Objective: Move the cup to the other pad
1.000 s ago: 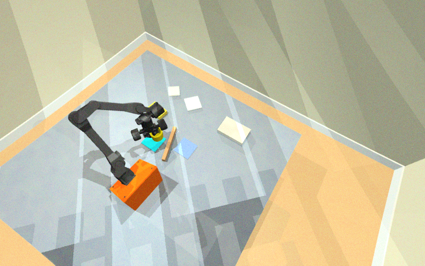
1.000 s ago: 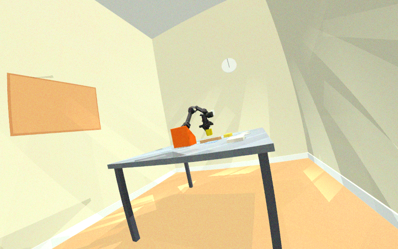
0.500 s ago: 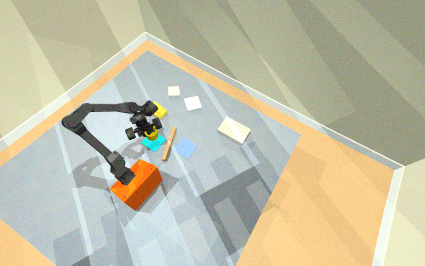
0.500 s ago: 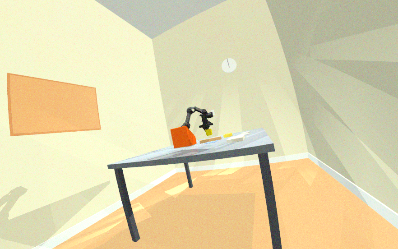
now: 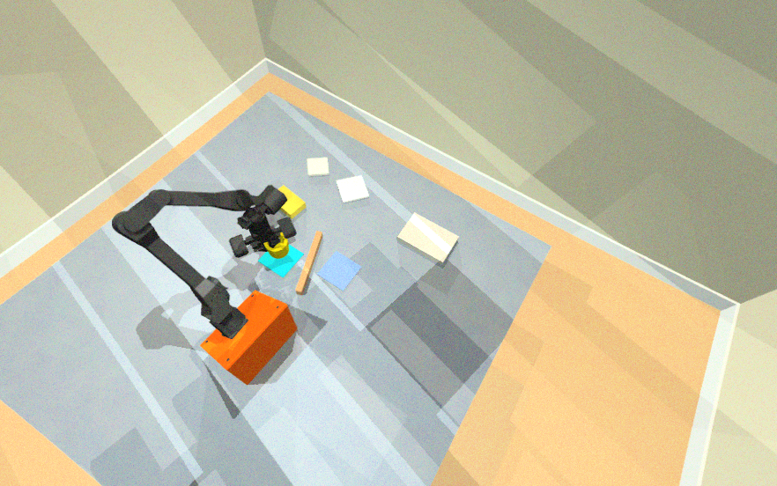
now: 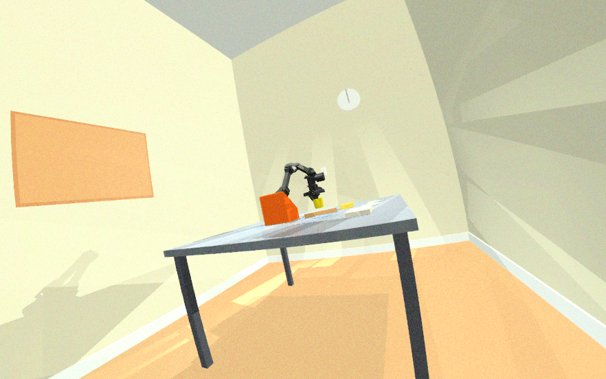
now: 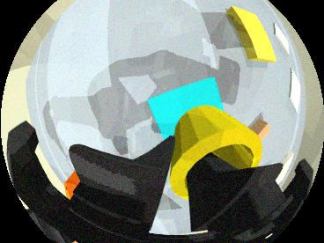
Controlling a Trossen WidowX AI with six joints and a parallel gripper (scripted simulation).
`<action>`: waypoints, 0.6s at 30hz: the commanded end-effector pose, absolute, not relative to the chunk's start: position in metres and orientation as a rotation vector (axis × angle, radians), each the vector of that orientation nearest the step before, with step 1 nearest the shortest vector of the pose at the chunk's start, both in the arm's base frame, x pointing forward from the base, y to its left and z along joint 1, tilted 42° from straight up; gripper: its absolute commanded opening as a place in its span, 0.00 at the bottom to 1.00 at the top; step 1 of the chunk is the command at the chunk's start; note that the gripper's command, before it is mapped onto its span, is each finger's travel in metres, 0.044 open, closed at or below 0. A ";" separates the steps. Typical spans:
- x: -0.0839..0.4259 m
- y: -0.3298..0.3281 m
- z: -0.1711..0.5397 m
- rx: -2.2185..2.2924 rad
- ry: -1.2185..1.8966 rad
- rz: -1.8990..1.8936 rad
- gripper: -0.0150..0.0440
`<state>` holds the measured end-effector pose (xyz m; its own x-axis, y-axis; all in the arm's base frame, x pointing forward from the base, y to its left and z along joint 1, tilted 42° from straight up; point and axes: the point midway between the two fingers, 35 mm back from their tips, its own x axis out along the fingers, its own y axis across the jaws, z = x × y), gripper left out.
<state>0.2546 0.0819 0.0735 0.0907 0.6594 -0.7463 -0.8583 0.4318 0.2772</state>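
The yellow cup (image 5: 278, 251) (image 6: 318, 203) (image 7: 198, 125) is held in the air, roughly upright. My gripper (image 5: 271, 243) (image 6: 315, 198) (image 7: 179, 141) is shut on its wall, with one finger inside the rim and one outside. The cyan pad (image 5: 282, 268) (image 7: 182, 100) lies below the cup and is partly hidden by it in the top view and wrist views. The blue pad (image 5: 339, 270) lies flat on the other side of the wooden bar. No marbles are visible; the finger hides much of the cup's inside.
The wooden bar (image 5: 309, 262) (image 6: 321, 213) (image 7: 261, 128) lies between the two pads. A yellow block (image 5: 292, 202) (image 6: 346, 206) (image 7: 253, 35) lies behind the gripper. Two white tiles (image 5: 317, 165) (image 5: 352, 188) and a cream box (image 5: 426, 239) (image 6: 358, 211) lie farther off. The orange base (image 5: 266, 343) (image 6: 277, 209) carries the arm.
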 end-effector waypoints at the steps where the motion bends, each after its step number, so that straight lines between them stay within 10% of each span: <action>1: 0.254 0.085 0.068 -0.247 0.952 1.145 0.25; 18: 0.255 0.101 0.053 -0.246 0.951 1.145 0.25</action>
